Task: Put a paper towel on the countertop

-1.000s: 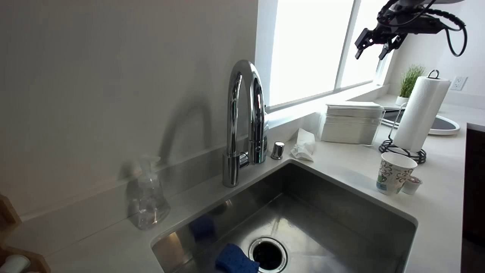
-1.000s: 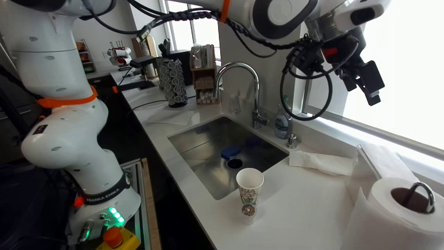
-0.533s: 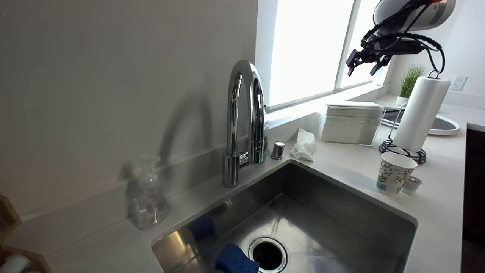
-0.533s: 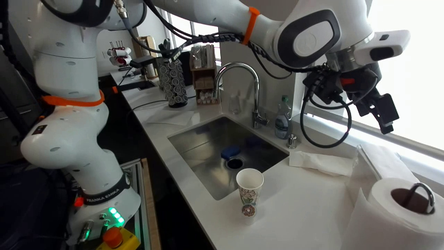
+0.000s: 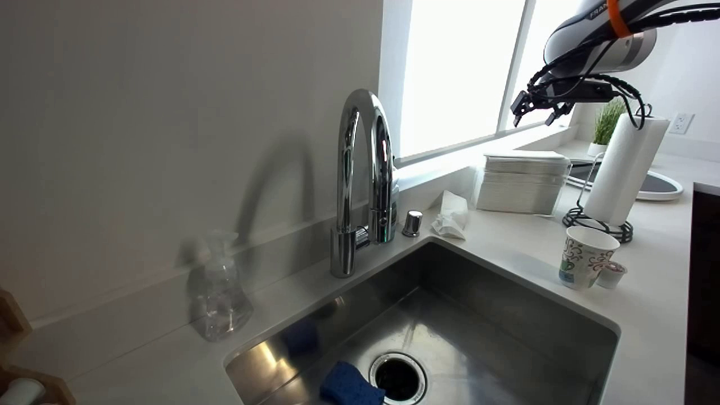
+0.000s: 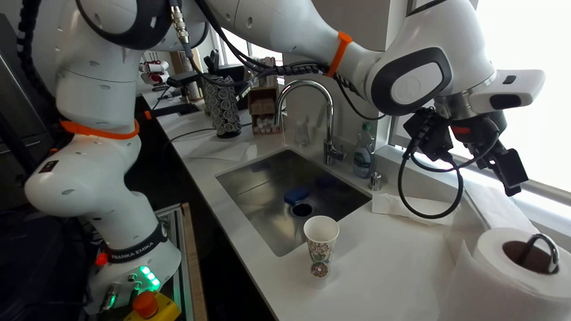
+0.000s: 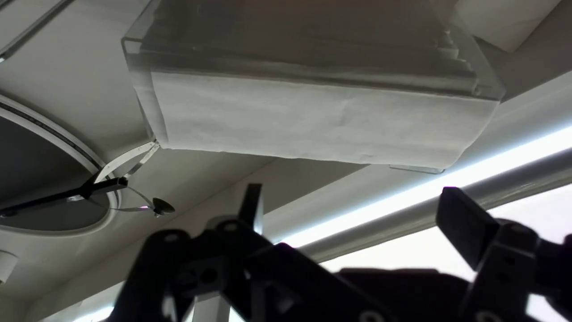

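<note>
Paper towel roll (image 6: 508,290) stands upright nearest us, a loose edge standing off its side, with the pale countertop (image 6: 383,267) running away beneath it. Just beyond, toward the window (image 6: 544,138), a stack of folded white paper (image 7: 313,118) rests in a clear holder (image 7: 145,94). The gripper (image 7: 351,192) hangs tilted above that holder, near its window side, touching nothing that shows; its jaws are wide apart with nothing between them. From those jaws the roll lies lower and back, on the side away from the window, its long axis vertical. The folded stack is the closer of the two, its long edge nearly parallel, in the wrist view, to the gap across the jaws. The next move turns on that: a grab at the roll looks to call for a swing back from the window and down to meet an upright cylinder, while the present pose appears better suited to the stack. Which supply is intended cannot be told from where we stand. Farther along, a crumpled white sheet (image 5: 451,216) lies on the countertop near the corner of the sink (image 6: 263,209); the faucet (image 5: 343,253) stands beyond.
</note>
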Robot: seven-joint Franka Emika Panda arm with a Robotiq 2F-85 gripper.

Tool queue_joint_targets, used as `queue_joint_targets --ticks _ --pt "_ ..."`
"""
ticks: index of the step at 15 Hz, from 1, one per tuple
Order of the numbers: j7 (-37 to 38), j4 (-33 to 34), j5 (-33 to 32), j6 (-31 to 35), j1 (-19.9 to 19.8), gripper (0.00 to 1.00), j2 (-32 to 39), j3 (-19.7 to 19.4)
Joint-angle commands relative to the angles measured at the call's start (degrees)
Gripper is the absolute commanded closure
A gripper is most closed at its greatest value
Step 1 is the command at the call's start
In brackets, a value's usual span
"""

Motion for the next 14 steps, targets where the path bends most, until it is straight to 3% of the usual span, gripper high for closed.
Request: queue_joint_targets --ticks 1,14 --pt "-0.29 0.47 0.34 -0.16 0.08 0.00 0.11 0.00" --pt "-0.18 6.93 0.20 7.60 -0.23 0.00 10.62 -0.16"
